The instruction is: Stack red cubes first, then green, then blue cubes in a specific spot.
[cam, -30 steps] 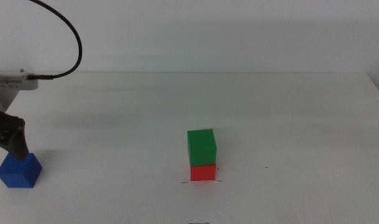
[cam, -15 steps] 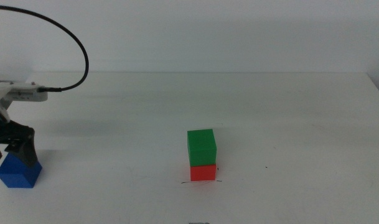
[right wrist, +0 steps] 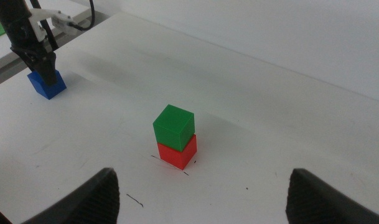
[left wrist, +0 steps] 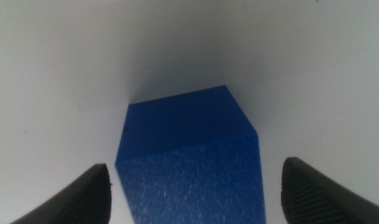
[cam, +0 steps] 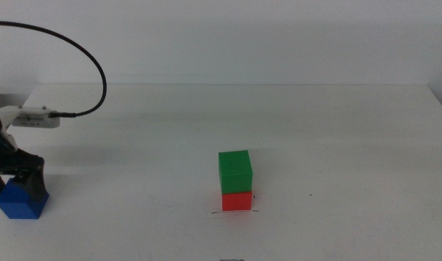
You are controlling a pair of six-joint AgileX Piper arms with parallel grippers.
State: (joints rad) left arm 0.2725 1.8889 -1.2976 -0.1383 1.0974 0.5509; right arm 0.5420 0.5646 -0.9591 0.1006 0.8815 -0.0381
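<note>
The left gripper [cam: 14, 185] sits low over the blue cube [cam: 20, 203] at the counter's [cam: 337, 130] far left edge, its jaws spread wide on either side of the cube and not touching its faces — released, nothing grasped. The right gripper [right wrist: 201, 196] waits well back from the work, jaws apart and holding nothing. Two thirds of the job looks done: the red cube [cam: 236, 200] rests on the marked line [cam: 219, 212] — the specific spot — with the green cube [cam: 235, 171] squarely on top. Left to do, in my judgement: clench on the blue cube, carry it across, set it on green. Nothing stands on the bare counter between them; a tiny dark speck [cam: 313, 194] lies beside the stack
</note>
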